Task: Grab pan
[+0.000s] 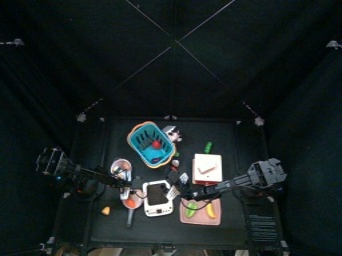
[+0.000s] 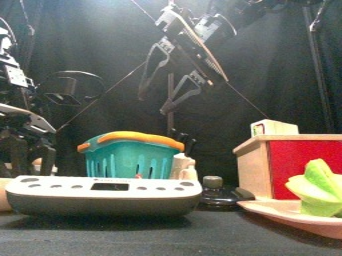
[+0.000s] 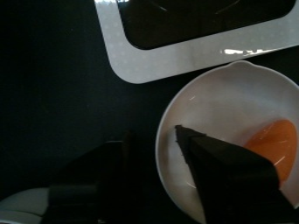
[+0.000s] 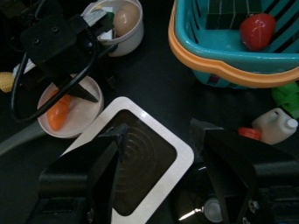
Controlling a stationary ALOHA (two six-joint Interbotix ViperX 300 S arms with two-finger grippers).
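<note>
Left wrist view: left gripper, jaws wide, straddles the pan rim at lower right; orange food inside may be spilled if tipped.

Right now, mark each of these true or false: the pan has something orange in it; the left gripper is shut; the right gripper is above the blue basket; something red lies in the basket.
1. The pan has an orange item in it. True.
2. The left gripper is shut. False: its jaws stand apart, one inside the pan's rim and one outside it.
3. The right gripper is above the blue basket. False: it is above the white scale slab, beside the pan.
4. A red round thing lies in the blue basket. True.
</note>
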